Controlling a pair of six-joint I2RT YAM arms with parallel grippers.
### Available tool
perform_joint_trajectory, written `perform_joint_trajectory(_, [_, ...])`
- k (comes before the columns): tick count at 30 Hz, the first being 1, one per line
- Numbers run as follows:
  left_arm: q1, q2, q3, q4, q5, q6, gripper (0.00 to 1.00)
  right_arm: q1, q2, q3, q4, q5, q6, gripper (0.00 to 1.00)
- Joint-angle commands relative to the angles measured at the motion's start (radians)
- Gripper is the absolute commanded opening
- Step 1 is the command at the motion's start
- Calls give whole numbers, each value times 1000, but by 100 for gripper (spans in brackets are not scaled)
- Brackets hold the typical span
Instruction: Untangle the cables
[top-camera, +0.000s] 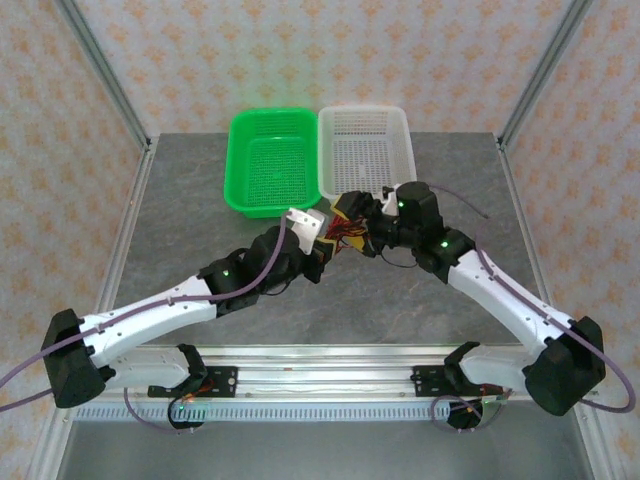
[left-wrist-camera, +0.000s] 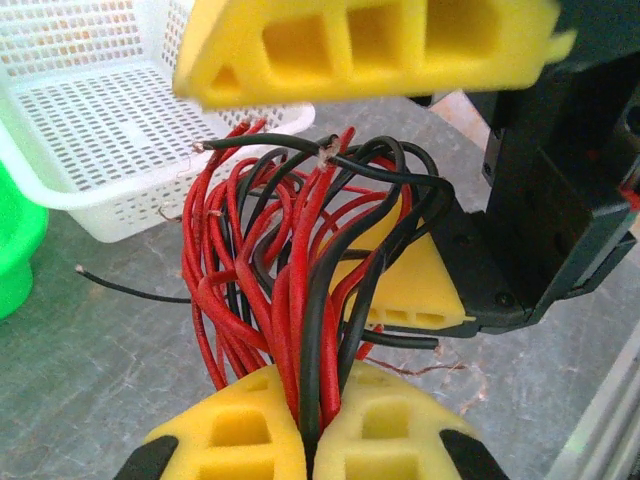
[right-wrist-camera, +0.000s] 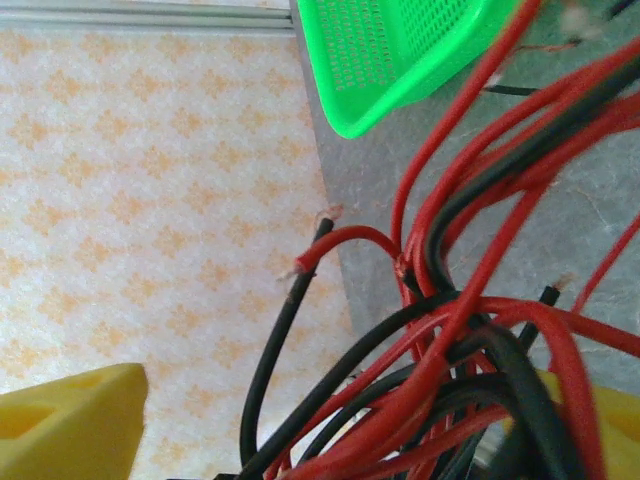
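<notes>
Cables (left-wrist-camera: 300, 270) pinched tight by left gripper (left-wrist-camera: 305, 430) as anchor; right gripper (left-wrist-camera: 390, 170) held wide astride them, nothing gripped, likely for strand picking.

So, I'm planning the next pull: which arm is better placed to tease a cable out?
Right, probably. The left gripper is shut on the cables, anchoring them. The right gripper is open astride the cables, free to close on one and pull.

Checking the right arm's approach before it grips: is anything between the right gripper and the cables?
Nothing visible does. The right gripper stands open with the cables between its jaws; the left gripper holds them clamped.
</notes>
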Motion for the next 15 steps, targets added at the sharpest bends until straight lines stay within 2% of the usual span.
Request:
perform_joint_trajectory(1, [-8, -15, 40, 81, -65, 52, 0, -4, 11, 5, 53, -15, 39, 77])
perform_joint_trajectory(2, [-8, -16, 39, 80, -63, 52, 0, -4, 10, 7, 47, -10, 36, 69])
perform_joint_trajectory(4, [-10, -16, 41, 71, -56, 52, 0, -5, 7, 12, 41, 4, 30, 48])
perform_joint_trajectory(7, [-16, -19, 40, 62, -23, 52, 0, -5, 0, 14, 24, 31, 17, 9])
perform_joint_trajectory(8, [-18, -20, 40, 59, -10, 51, 0, -4, 2, 16, 14, 39, 7, 1])
perform_joint_trajectory(9, [-21, -24, 41, 53, 3, 47, 0, -5, 2, 19, 5, 47, -8, 0])
perform_joint_trajectory(10, [-22, -29, 42, 47, 11, 41, 6, -8, 3, 25, -5, 53, -31, 0])
perform_joint_trajectory(11, [-22, -37, 41, 39, 15, 34, 18, -9, 6, 33, -18, 61, -60, 0])
perform_joint_trajectory(13, [-22, -70, 33, 21, 19, 19, 53, -17, 14, 61, -45, 70, -170, 0])
perform_joint_trajectory(15, [-21, -113, 19, 6, 28, 7, 70, -29, 31, 100, -77, 51, -333, 0])
